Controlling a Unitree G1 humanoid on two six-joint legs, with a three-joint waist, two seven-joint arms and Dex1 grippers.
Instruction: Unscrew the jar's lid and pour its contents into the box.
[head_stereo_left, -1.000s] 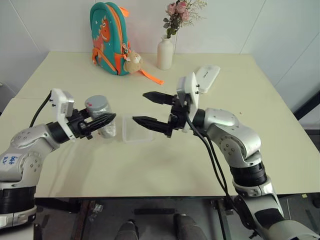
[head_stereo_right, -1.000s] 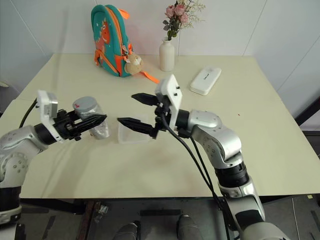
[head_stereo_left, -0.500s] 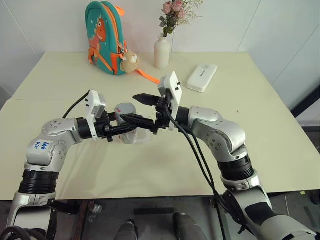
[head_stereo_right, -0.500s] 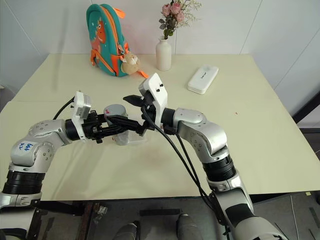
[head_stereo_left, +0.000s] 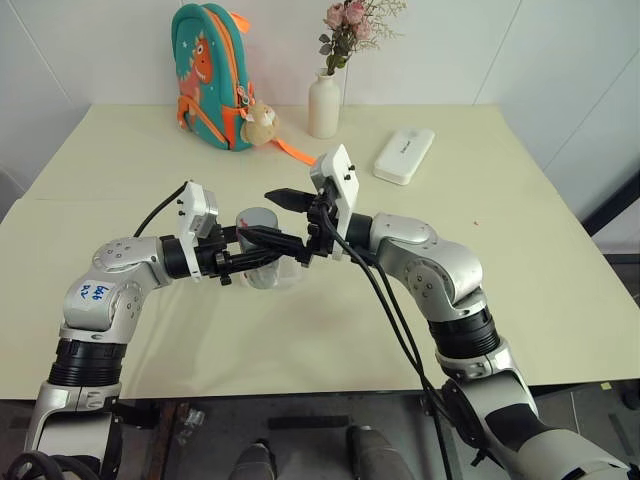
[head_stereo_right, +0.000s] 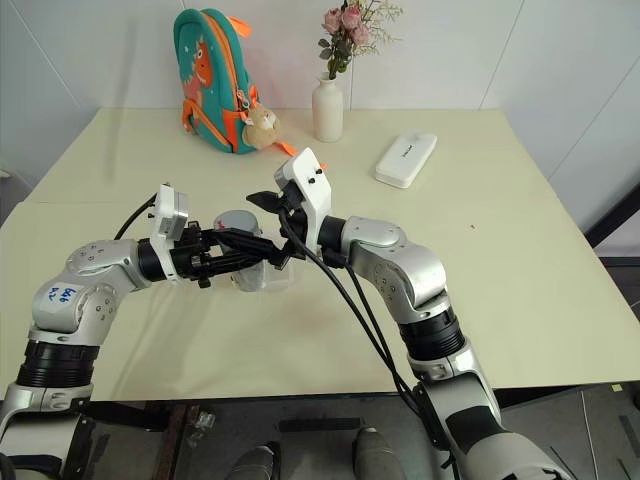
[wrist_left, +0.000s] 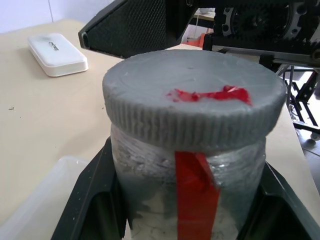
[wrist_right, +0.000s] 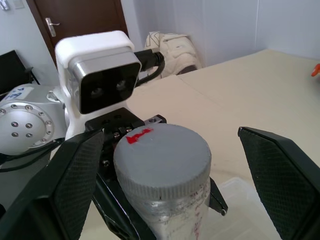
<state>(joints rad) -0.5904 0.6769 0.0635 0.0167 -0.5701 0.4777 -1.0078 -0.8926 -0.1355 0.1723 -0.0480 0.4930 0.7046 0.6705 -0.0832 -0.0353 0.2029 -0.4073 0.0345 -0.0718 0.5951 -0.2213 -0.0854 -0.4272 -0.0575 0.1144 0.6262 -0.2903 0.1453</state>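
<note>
The small clear-greyish plastic jar (wrist_left: 187, 200), its ribbed grey screw lid (wrist_right: 162, 162) apparently still on, is held clamped by the left gripper (head_stereo_left: 262, 257) above the clear shallow box (head_stereo_left: 285, 277) near the table's centre, the wide-spread right gripper (wrist_right: 170, 187) straddling the lid; unscrewing and pouring remain.

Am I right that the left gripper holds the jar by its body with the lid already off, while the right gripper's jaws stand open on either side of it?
Not quite: the lid is still screwed on the jar, as the left wrist view shows. The rest holds: the left gripper holds the jar by its body, and the right gripper has its jaws open on either side of it.
</note>
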